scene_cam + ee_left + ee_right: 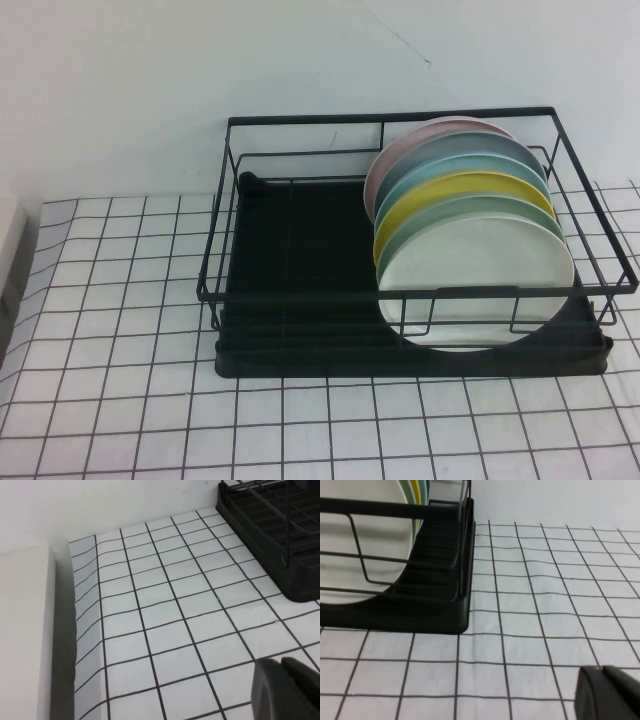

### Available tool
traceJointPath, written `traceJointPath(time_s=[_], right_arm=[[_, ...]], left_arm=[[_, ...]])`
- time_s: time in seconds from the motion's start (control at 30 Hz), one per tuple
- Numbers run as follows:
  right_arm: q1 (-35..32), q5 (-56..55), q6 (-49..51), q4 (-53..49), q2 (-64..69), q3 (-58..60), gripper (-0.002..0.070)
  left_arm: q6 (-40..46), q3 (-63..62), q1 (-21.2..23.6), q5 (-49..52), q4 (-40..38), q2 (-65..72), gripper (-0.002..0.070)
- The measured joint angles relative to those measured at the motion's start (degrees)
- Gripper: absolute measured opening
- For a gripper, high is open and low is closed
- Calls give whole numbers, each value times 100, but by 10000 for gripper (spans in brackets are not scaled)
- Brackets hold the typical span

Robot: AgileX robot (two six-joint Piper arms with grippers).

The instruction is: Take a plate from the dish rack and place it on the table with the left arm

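Observation:
The large white plate [480, 285] stands on edge at the front of a row of plates in the right half of the black wire dish rack [300, 355]. It also shows in the right wrist view [365, 540]. Neither arm shows in the high view. In the left wrist view my left gripper [281, 661] is shut and empty over the grid-cloth table [165, 605], off the rack's left end [280, 540]. In the right wrist view my right gripper [601, 668] is shut and empty above the table, off the rack's front right corner [435, 615].
Behind the white plate stand green [470, 208], yellow [455, 190], light blue, grey-blue and pink [400, 150] plates. The rack's left half holds nothing. A white wall runs behind the table. A pale box [25, 630] borders the table's left edge.

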Motion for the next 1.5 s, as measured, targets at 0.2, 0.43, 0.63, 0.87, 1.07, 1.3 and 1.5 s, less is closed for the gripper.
traceJointPath(time_s=[0.2,0.43,0.63,0.87,1.07,1.3,1.5], right_arm=[[0,0,0,0,0,0,-1],[0,0,0,0,0,0,-1],[0,0,0,0,0,0,-1],[0,0,0,0,0,0,-1],[0,0,0,0,0,0,-1],[0,0,0,0,0,0,-1],[0,0,0,0,0,0,-1]], left_arm=[[0,0,0,0,0,0,-3],[0,0,0,0,0,0,-3],[0,0,0,0,0,0,-3],[0,0,0,0,0,0,-3],[0,0,0,0,0,0,-3],[0,0,0,0,0,0,-3],[-114,12,0,-120,-841,0,-3]])
